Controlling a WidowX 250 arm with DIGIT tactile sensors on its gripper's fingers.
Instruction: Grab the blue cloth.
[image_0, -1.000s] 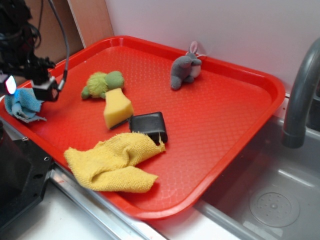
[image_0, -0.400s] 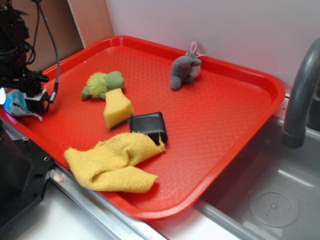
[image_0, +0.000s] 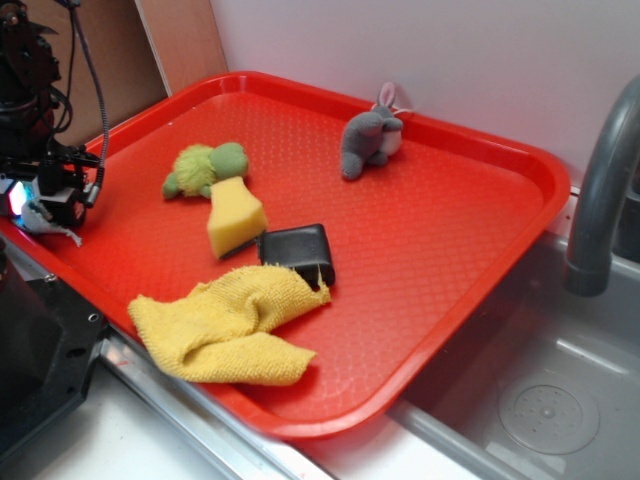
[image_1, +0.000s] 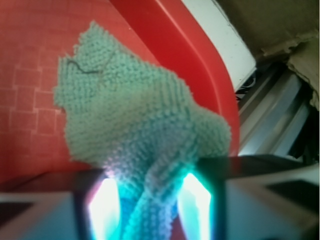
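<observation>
Red tray (image_0: 450, 230) edge: tool (image_1: 150, 200) clamped on blue cloth (image_1: 135, 120), mostly hidden outside.

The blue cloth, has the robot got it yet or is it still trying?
Nearly got it. Done: the gripper has reached the blue cloth at the red tray's left edge. In hand: the wrist view shows the cloth bunched between the two glowing fingers, though I cannot tell if they are fully squeezed. Left: closing firmly and lifting; part of the cloth looks to lie on the tray.
</observation>
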